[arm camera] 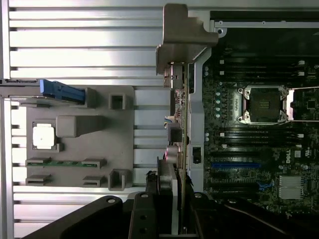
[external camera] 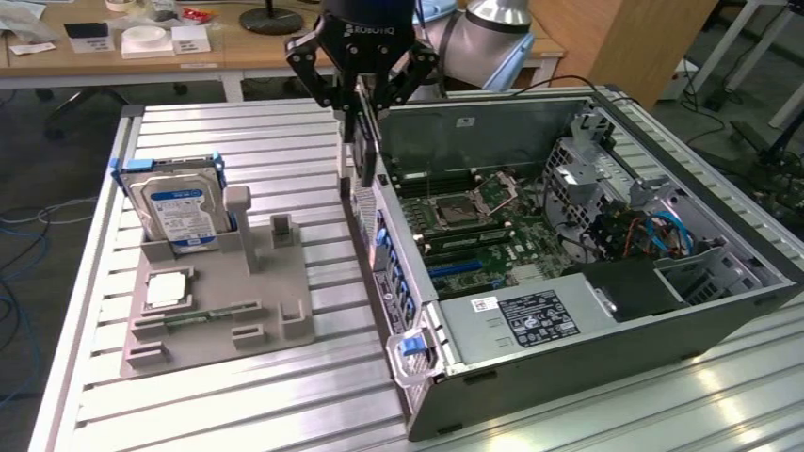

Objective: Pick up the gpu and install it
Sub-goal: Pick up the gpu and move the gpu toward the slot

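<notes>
- Exterior view: you see the gripper [external camera: 364, 108] pinching the gpu [external camera: 367, 155], jaws closed on the card's upper edge, above the left wall of the open computer case [external camera: 703, 311]
- The card hangs clear of every surface, long axis about level, reaching out from the claw toward the back
- Wrist view: the gpu [arm camera: 182, 129] shows edge-on, its metal bracket [arm camera: 182, 35] at the far end
- The motherboard [external camera: 477, 217] and its blue slot [arm camera: 234, 165] lie to the exterior view's right of the card, near but apart
- The grey fixture [external camera: 214, 311] holding the hard drive [external camera: 176, 212] sits on the opposite side
</notes>
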